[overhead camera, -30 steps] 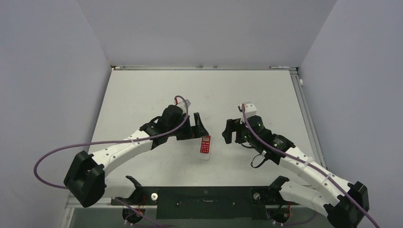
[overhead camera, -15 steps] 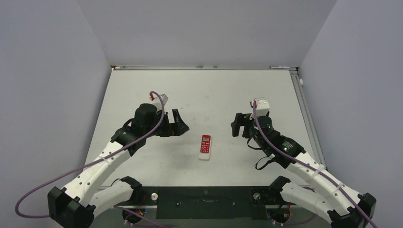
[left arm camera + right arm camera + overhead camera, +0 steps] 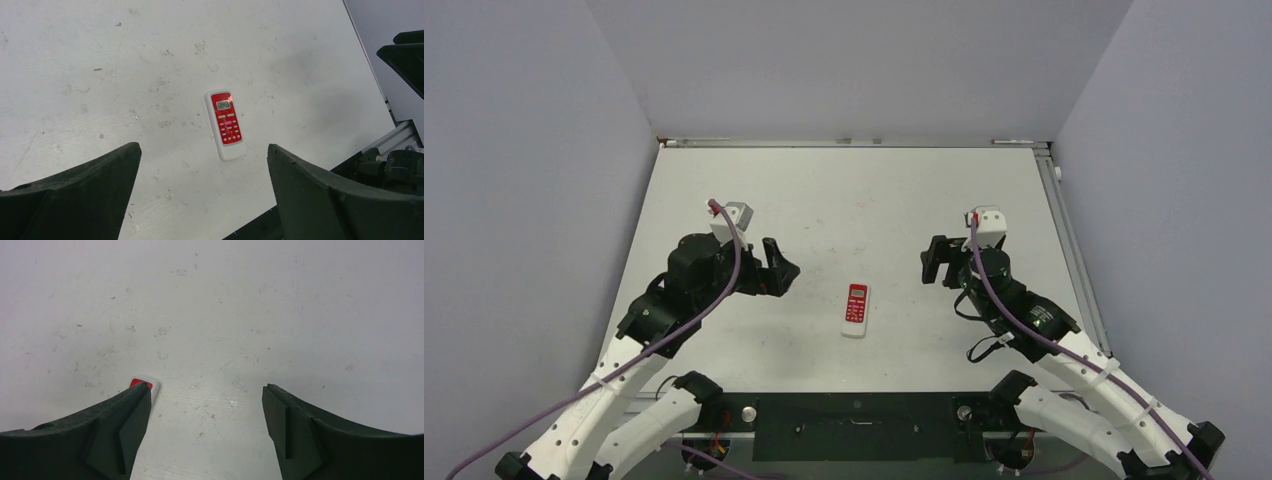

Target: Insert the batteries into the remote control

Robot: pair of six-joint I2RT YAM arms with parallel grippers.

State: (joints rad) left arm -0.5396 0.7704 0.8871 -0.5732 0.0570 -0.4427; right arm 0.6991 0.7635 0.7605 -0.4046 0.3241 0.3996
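Both arms drew back from remote control (image 3: 855,309); left gripper (image 3: 781,268), right gripper (image 3: 935,262) wide, empty. No batteries visible: loading likely done.

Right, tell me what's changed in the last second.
The left fingers drew back leftward, away from the remote. The right fingers drew back rightward. Both sets are open and empty. The remote stayed put, red face up.
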